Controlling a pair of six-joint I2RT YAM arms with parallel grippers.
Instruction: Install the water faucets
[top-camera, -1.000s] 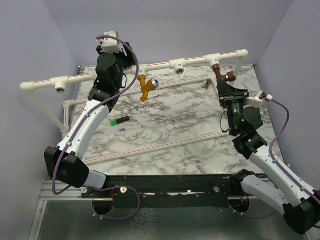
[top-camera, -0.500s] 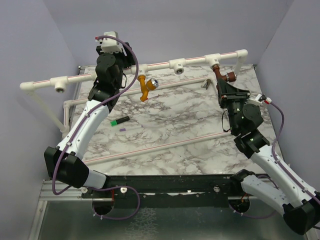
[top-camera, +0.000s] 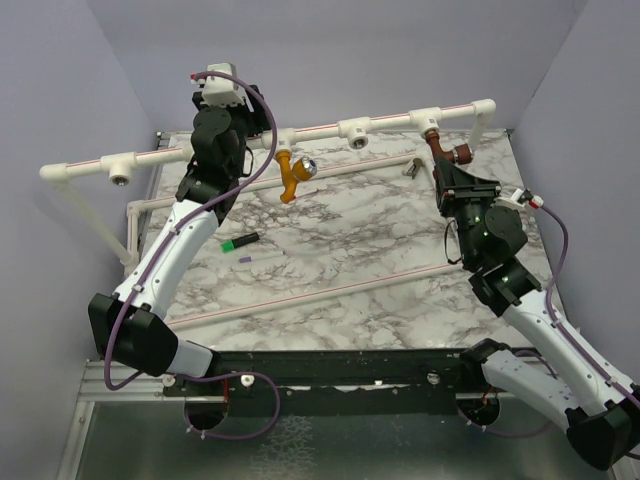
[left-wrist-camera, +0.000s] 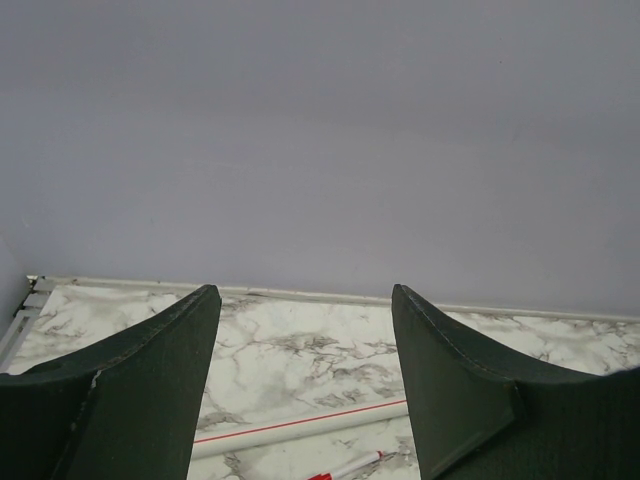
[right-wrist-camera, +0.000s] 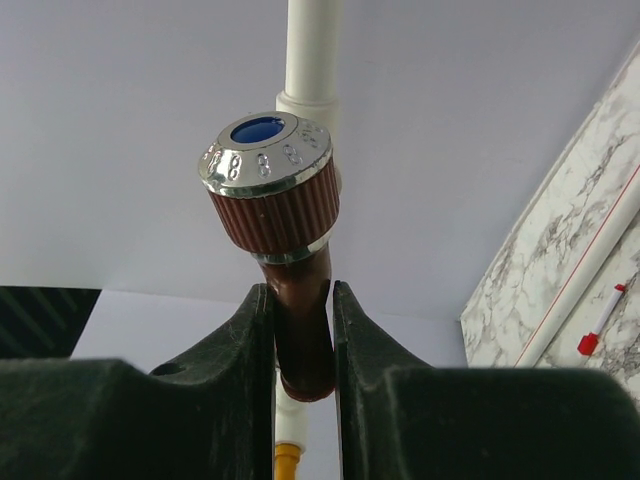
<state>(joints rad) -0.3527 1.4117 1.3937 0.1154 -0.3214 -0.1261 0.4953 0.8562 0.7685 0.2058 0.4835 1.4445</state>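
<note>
My left hand (left-wrist-camera: 305, 292) was released, fingers wide apart with nothing between them. It was raised over the far left of the table (top-camera: 360, 230), up by the white pipe (top-camera: 380, 122), and faced the back wall (left-wrist-camera: 320, 130). A green marker (top-camera: 240, 241) lay on the table beside my left arm, touching nothing.

Just right of that arm, the orange faucet (top-camera: 289, 178) hung down from a fitting on the pipe, its silver knob (top-camera: 308, 168) turned to the right. Neither of my hands was touching it.

Far right, the brown faucet (top-camera: 438, 146) sat with its top end at the last downward fitting on the pipe, near the right end. Its ribbed knob had a chrome rim and a blue centre and pointed out to the right.

My right hand (right-wrist-camera: 302, 295) was clenched on the brown faucet. Both fingers pressed the stem just below the knob, one on each side. From the wrist view I couldn't tell how far the faucet had seated in the fitting. A red-capped pen (right-wrist-camera: 600, 320) lay on the table off to the right, well apart from the hand.
</note>
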